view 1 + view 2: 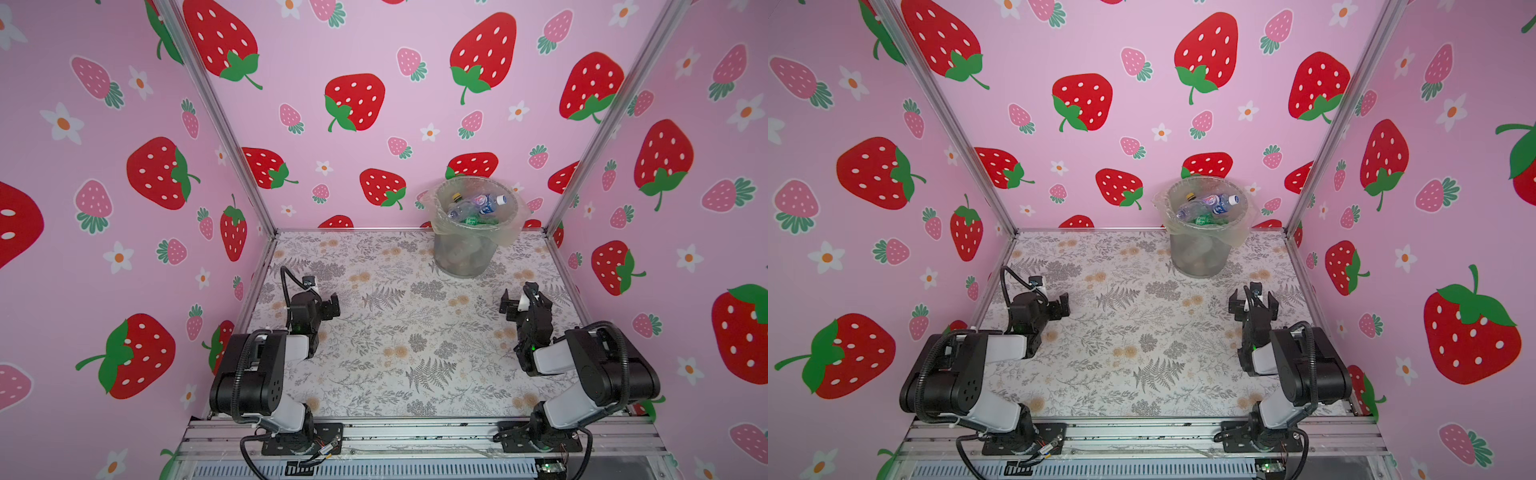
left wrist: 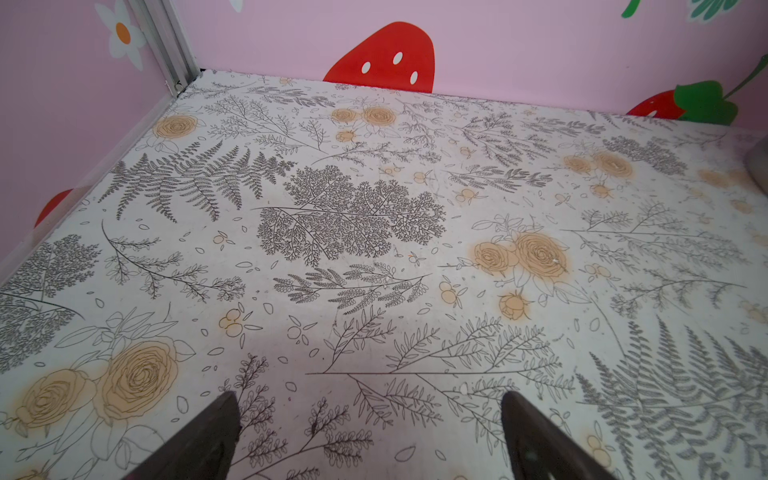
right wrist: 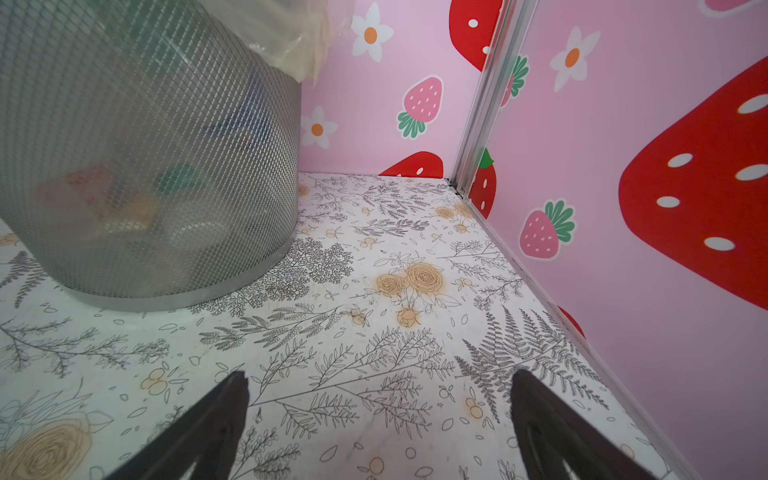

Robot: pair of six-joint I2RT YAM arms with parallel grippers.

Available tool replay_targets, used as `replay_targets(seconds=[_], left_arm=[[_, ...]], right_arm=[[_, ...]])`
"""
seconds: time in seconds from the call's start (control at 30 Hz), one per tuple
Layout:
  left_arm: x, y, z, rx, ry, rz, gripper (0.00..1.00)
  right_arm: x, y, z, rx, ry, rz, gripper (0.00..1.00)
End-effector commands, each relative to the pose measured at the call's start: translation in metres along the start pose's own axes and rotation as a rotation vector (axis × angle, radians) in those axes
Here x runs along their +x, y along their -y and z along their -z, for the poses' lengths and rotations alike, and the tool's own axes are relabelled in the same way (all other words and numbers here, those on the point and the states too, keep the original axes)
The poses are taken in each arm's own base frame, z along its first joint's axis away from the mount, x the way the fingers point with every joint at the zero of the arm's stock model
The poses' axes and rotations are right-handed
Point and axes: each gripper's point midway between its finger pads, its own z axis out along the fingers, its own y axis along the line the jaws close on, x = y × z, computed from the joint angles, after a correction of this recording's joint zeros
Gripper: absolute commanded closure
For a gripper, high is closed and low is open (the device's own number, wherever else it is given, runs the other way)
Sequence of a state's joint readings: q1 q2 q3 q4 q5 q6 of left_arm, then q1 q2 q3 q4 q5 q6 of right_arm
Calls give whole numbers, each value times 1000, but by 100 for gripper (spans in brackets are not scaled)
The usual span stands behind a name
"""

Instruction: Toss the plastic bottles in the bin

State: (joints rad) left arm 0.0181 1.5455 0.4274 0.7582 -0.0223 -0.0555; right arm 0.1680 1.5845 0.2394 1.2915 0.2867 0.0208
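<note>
Heaped plastic bottles (image 1: 478, 206) inside bin (image 1: 465, 255)

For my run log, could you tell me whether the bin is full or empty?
Partly full: the bin holds plastic bottles piled close below its rim.

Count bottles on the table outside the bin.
0. All bottles in view lie in the bin at the back right, heaped near its rim. More show blurred through its mesh side, and some may be hidden. The table bears nothing else.
</note>
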Motion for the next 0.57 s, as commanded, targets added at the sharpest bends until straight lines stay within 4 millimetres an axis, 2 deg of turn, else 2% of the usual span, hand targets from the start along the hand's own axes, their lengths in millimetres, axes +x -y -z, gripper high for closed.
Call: replay_targets(seconds=[0.0,0.53], left_arm=[[-13,0,-3,6,32,-15,1],[-13,0,-3,6,33,-14,1]], right_arm=[[-7,1,-2,-2,20,11,1],[-8,1,-2,-3,21,12,1]])
